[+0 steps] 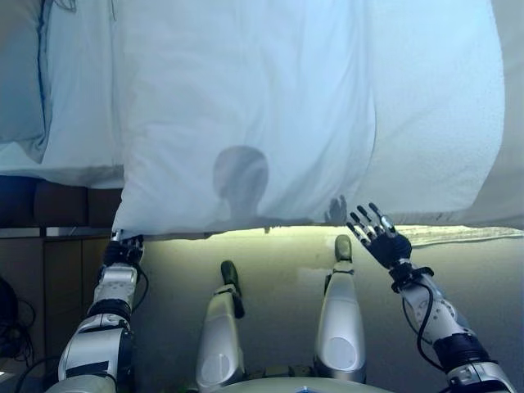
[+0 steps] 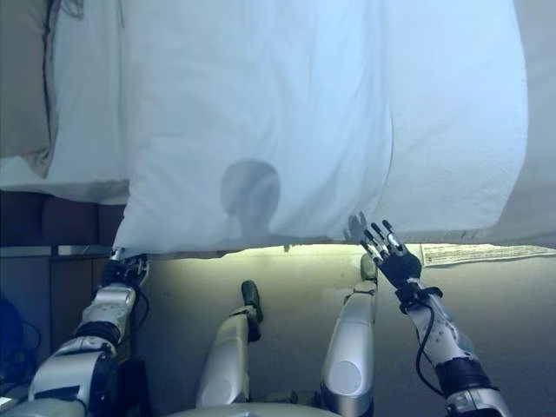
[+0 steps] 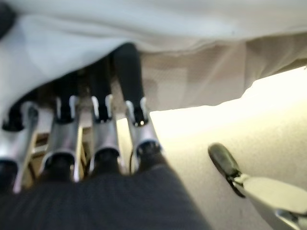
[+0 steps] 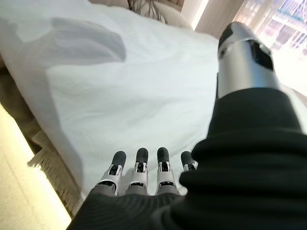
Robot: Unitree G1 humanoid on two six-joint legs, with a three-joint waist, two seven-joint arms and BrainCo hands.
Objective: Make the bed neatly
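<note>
Right robot hand (image 1: 383,239) spread, free beside white quilted duvet (image 1: 246,115) edge; left robot hand (image 1: 123,246) under corner, grip unclear.

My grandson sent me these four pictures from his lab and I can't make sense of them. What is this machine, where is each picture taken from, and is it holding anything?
It is a two-armed humanoid robot standing at a bed.

Two pictures come from cameras in its head, looking down. The other two come from cameras on its wrists, looking along each hand.

On the bed lies a white duvet, its edge hanging toward the robot, with a pillow at one side.

The left hand is at the duvet's hanging corner; its wrist picture shows its fingertips tucked under the cloth, so I cannot tell whether it grips.

The right hand is open near the duvet's edge and holds nothing.
</note>
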